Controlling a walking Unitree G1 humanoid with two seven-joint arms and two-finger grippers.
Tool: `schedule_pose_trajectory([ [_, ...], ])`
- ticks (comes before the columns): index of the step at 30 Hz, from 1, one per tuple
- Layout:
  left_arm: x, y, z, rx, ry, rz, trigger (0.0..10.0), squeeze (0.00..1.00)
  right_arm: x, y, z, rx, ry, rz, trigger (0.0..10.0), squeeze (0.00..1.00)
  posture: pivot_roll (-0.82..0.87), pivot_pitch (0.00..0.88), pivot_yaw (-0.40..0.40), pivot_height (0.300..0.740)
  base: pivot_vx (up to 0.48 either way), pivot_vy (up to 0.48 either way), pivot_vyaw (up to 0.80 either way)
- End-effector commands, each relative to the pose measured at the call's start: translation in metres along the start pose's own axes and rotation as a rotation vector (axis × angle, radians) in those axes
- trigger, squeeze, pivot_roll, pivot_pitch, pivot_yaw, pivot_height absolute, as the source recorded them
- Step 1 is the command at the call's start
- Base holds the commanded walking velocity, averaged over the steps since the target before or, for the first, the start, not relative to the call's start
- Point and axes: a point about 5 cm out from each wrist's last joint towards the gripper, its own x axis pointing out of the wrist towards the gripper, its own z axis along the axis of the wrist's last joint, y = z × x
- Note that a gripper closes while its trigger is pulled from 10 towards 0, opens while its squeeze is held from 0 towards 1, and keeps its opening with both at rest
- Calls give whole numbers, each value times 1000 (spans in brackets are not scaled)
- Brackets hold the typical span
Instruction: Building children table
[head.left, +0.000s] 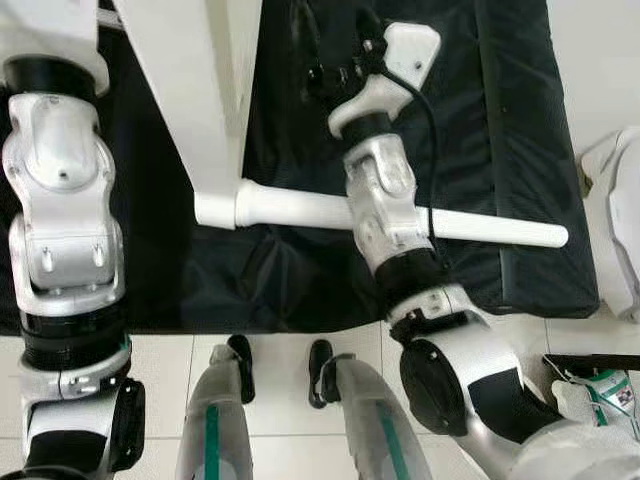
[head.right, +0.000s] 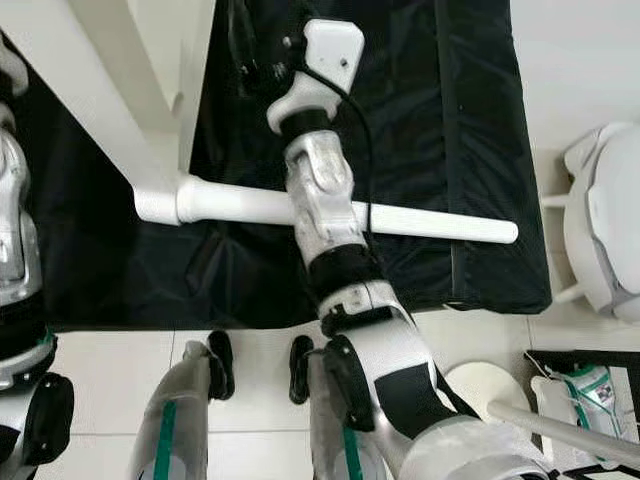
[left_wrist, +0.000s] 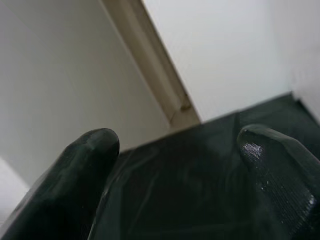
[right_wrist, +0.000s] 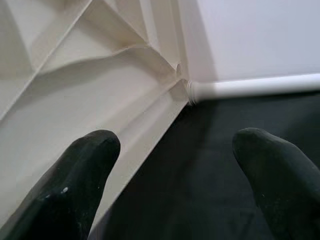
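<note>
A smooth white plastic tabletop (head.left: 205, 90) stands on edge on crinkled black fabric (head.left: 480, 120), one round tapered leg (head.left: 300, 208) plugged into its corner. Right gripper (right_wrist: 175, 165) spread wide beside its ribbed underside; left gripper (left_wrist: 175, 165) also wide, holding nothing.

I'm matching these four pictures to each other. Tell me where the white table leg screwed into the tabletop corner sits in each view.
Left eye view: the table leg runs across the middle, passing under the right arm.
Right eye view: the table leg crosses the middle, from the tabletop corner.
Left wrist view: I cannot make out the leg.
Right wrist view: the table leg runs to the edge from the tabletop corner.
Shared landmark: the black mat.
</note>
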Motion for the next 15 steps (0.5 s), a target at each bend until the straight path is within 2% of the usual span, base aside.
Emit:
schedule_pose_trajectory([
  [1,-8,-3,2,28,19,15,10000,0,-6,4,-2,5,12,18,10000,0,135,336,-80,740,0,0,0],
  [5,-17,-6,4,119,49,1,10000,0,-13,-8,-1,-26,37,5,10000,0,135,330,-84,740,0,0,0],
  [9,-19,-7,5,141,56,3,10000,0,-16,-12,-1,-36,46,1,10000,0,134,326,-88,740,0,0,0],
  [12,-28,-2,3,193,135,27,10000,0,-26,-27,2,-83,76,-10,10000,0,131,310,-102,740,0,0,0],
  [15,-30,0,2,213,163,27,10000,0,-29,-30,4,-94,86,-12,10000,0,131,308,-104,740,0,0,0],
])
